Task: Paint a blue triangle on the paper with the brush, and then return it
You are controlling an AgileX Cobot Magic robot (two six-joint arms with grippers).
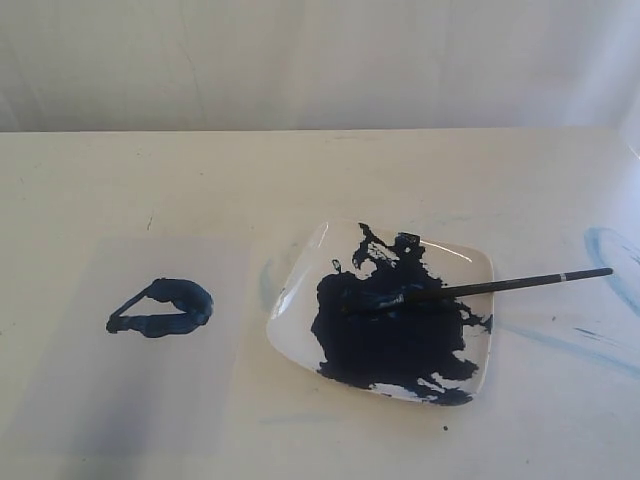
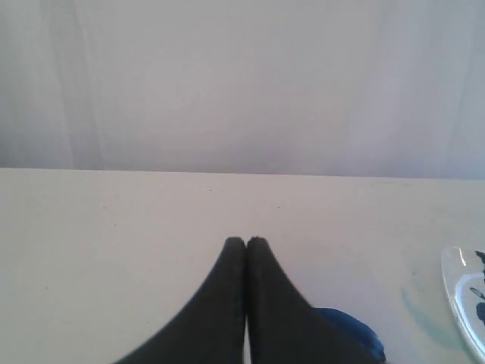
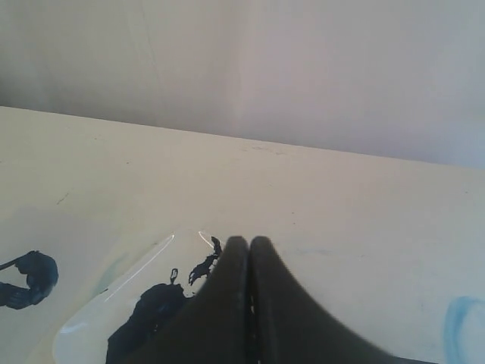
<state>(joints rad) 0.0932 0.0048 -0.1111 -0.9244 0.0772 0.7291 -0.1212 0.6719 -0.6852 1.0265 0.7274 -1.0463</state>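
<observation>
The blue triangle [image 1: 163, 308] is painted on the pale paper [image 1: 120, 390] at the left of the exterior view. The black-handled brush [image 1: 500, 285] rests on the white dish [image 1: 300, 345], tip in the dark-blue paint pool, handle sticking out to the right. Neither arm shows in the exterior view. My left gripper [image 2: 245, 241] is shut with nothing in it; a bit of the blue triangle [image 2: 352, 334] peeks from behind one finger. My right gripper [image 3: 248, 241] is shut and empty above the dish [image 3: 114, 311], with the blue triangle [image 3: 30, 279] farther off.
Faint light-blue smears [image 1: 610, 265] mark the tabletop right of the dish. A pale wall or curtain [image 1: 320, 60] rises behind the table's far edge. The dish rim [image 2: 461, 292] shows at the edge of the left wrist view.
</observation>
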